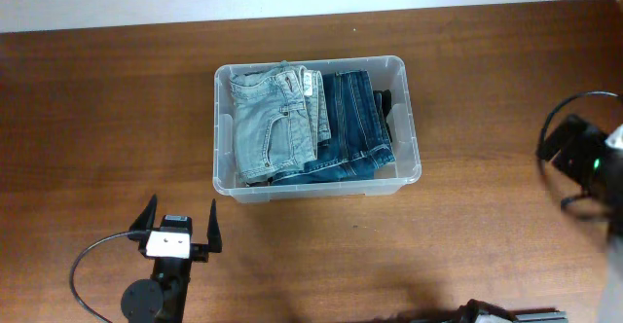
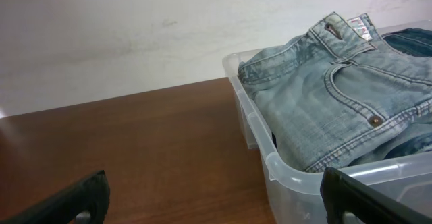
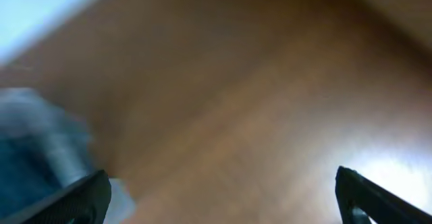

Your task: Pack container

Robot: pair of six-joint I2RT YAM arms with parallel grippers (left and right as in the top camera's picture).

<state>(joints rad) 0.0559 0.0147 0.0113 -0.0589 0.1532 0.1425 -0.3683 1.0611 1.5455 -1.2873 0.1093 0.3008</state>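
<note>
Container (image 1: 321, 190) centred on table (image 1: 97, 119), long axis left to right in the overhead view, open top upward.

Contents: folded light jeans (image 1: 268, 128) in the left half, dark jeans (image 1: 352, 128) beside them on the right, both lying across the short axis. The left gripper (image 1: 182, 212) stands apart from the container's near-left corner, pointing towards the far edge. Its fingers (image 2: 364, 197) are spread wide and hold nothing, and the container wall rises just beyond the right-hand one. The right gripper (image 3: 219, 197) is well apart at the table's right side, fingers likewise spread and empty. Its wrist view is blurred.
</note>
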